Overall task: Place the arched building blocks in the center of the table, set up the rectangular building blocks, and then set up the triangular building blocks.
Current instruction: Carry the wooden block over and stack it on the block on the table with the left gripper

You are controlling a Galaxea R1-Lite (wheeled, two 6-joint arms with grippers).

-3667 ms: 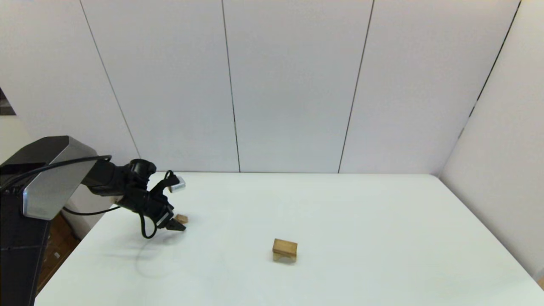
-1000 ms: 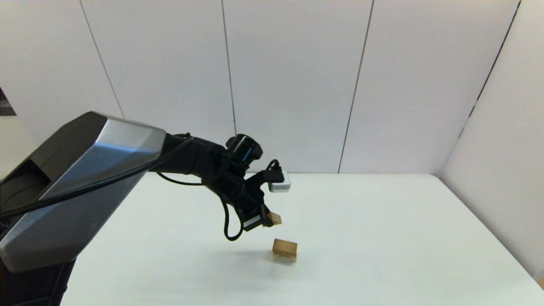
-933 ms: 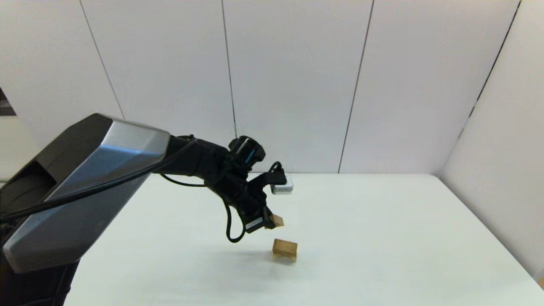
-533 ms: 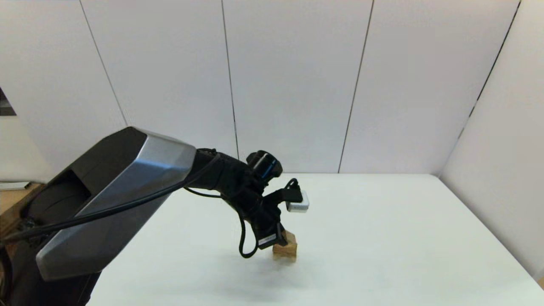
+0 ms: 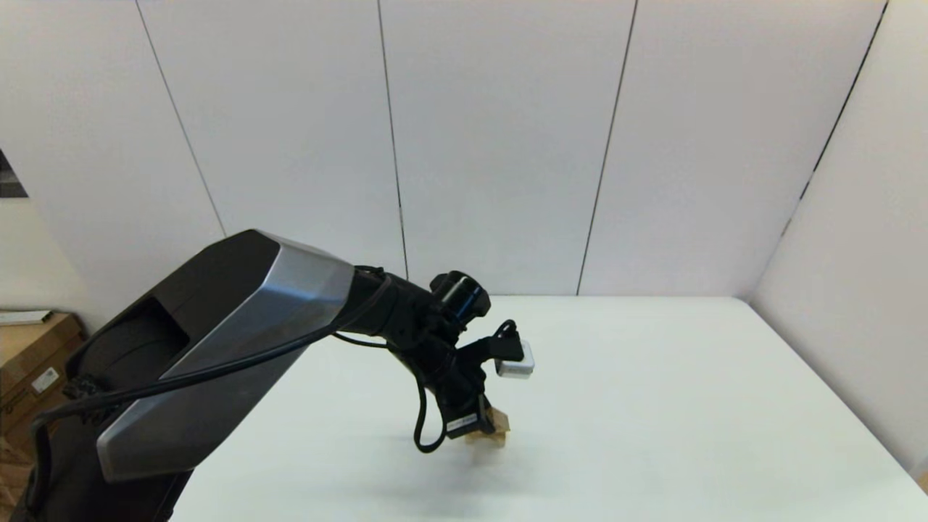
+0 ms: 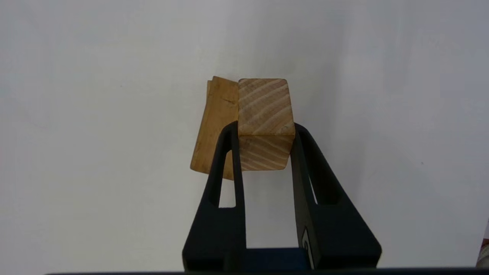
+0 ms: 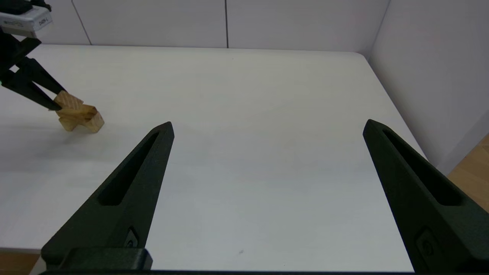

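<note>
Gripping now: the left gripper (image 6: 265, 128) is clamped on the triangular wedge (image 6: 263, 107), one black finger (image 6: 229, 152) pressed against each side, with the ridge running across between them.
Wedge position: it hangs tilted directly over the other two blocks near the middle of the table (image 5: 652, 406). It is very close to them, but I cannot tell whether it touches them.
Under the wedge: the flat slab (image 6: 216, 126) shows past one side of the wedge in the left wrist view, so the two are not squarely lined up. The slab looks turned a little relative to the wedge.
Bottom of the stack: the arched block (image 5: 487, 437) stands on the table with the slab on it. Only a pale strip of it shows below the gripper in the head view.
Other arm: the right gripper (image 7: 267, 126) is spread wide and empty, held over the table well apart from the blocks.
Step in hand: judging by the layout, the arch and the slab are placed and the last step, setting the wedge on top, is under way.
Next move calls for: centring the wedge over the slab, bringing its flat base level, lowering it gently until it rests, then parting the fingers without dragging it sideways.
Risk: an off-centre or tilted release could tip the wedge off or nudge the slab on the arch.
</note>
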